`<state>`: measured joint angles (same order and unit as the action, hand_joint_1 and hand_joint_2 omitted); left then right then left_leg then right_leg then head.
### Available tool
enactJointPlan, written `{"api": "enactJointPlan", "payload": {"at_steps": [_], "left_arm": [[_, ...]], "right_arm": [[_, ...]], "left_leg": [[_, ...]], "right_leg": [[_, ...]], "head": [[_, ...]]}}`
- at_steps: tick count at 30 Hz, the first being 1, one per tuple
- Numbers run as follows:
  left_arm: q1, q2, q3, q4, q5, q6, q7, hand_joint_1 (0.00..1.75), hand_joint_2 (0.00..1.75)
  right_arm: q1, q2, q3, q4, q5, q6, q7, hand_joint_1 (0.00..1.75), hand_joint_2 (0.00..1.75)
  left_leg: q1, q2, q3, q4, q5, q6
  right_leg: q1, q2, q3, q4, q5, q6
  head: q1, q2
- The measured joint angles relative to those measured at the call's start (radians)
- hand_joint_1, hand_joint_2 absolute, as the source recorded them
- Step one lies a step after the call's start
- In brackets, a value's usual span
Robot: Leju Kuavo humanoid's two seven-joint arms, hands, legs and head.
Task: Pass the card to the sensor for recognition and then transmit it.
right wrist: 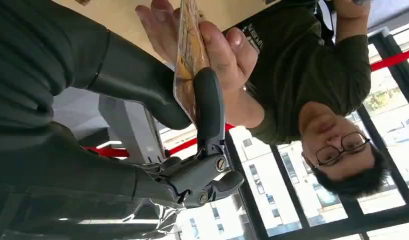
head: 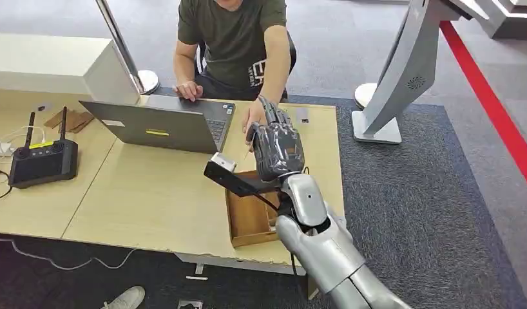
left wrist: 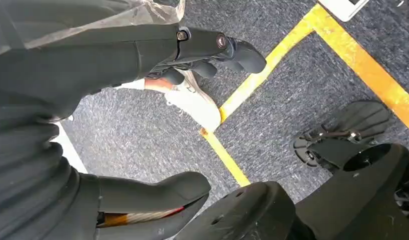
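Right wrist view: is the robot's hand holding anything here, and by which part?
The right hand pinches the card by its near edge; a person's hand grasps the far end.

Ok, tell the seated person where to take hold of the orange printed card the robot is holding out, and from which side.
Take the orange printed card by its free end, beyond the right hand, coming from the person's own side. The card stands edge-on, pinched between the grey thumb and a dark finger near one end, and the person's hand already closes on the free part.

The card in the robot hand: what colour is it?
Card: orange-yellow, patterned print; clearest in the right wrist view.
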<state>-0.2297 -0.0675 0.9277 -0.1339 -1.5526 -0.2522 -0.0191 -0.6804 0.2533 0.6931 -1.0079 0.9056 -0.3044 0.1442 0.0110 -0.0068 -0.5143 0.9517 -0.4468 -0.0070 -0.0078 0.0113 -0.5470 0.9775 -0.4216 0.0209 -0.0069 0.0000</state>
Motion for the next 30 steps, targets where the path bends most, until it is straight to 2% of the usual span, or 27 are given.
{"api": "enactJointPlan", "payload": {"at_steps": [3, 4, 5, 15, 24, 27, 30], "left_arm": [[0.001, 0.0, 0.0, 0.0, 0.001, 0.0, 0.0, 0.0, 1.75], [0.001, 0.0, 0.0, 0.0, 0.001, 0.0, 0.0, 0.0, 1.75], [0.001, 0.0, 0.0, 0.0, 0.001, 0.0, 0.0, 0.0, 1.75], [0.005, 0.0, 0.0, 0.0, 0.005, 0.003, -0.001, 0.0, 1.75], [0.009, 0.0, 0.0, 0.0, 0.003, 0.003, -0.001, 0.0, 1.75], [0.01, 0.0, 0.0, 0.0, 0.002, 0.003, -0.001, 0.0, 1.75], [0.014, 0.0, 0.0, 0.0, 0.0, 0.013, -0.001, 0.0, 1.75]], "right_arm": [[-0.001, 0.005, 0.001, 0.01, 0.003, 0.0, 0.0, 1.75, 1.75], [-0.002, 0.007, 0.001, 0.013, 0.003, 0.0, 0.0, 0.4, 1.75], [-0.002, 0.009, 0.002, 0.017, 0.004, 0.001, 0.0, 0.0, 1.75], [-0.006, 0.025, 0.006, 0.049, 0.001, -0.018, 0.003, 0.0, 1.75], [-0.006, 0.013, -0.008, 0.071, -0.165, -0.042, -0.067, 0.0, 1.75], [-0.007, 0.003, -0.028, 0.08, -0.267, -0.104, -0.112, 0.0, 1.75], [-0.006, -0.021, -0.085, 0.09, -0.486, -0.228, -0.18, 0.0, 1.75]], "left_leg": [[0.0, 0.0, 0.0, 0.0, 0.0, 0.0], [0.0, 0.0, 0.0, 0.0, 0.0, 0.0], [0.0, 0.0, 0.0, 0.0, 0.0, 0.0], [0.0, 0.0, 0.0, 0.0, 0.0, 0.0], [0.0, 0.0, 0.0, 0.0, 0.0, 0.0], [0.0, 0.0, 0.0, 0.0, 0.0, 0.0], [0.0, 0.0, 0.0, 0.0, 0.0, 0.0]], "right_leg": [[0.0, 0.0, 0.0, 0.0, 0.0, 0.0], [0.0, 0.0, 0.0, 0.0, 0.0, 0.0], [0.0, 0.0, 0.0, 0.0, 0.0, 0.0], [0.0, 0.0, 0.0, 0.0, 0.0, 0.0], [0.0, 0.0, 0.0, 0.0, 0.0, 0.0], [0.0, 0.0, 0.0, 0.0, 0.0, 0.0], [0.0, 0.0, 0.0, -0.001, 0.0, 0.0]], "head": [[0.0, 0.0], [0.0, 0.0], [0.0, 0.0], [0.0, 0.0], [0.0, 0.0], [0.0, 0.0], [0.001, 0.0]]}}
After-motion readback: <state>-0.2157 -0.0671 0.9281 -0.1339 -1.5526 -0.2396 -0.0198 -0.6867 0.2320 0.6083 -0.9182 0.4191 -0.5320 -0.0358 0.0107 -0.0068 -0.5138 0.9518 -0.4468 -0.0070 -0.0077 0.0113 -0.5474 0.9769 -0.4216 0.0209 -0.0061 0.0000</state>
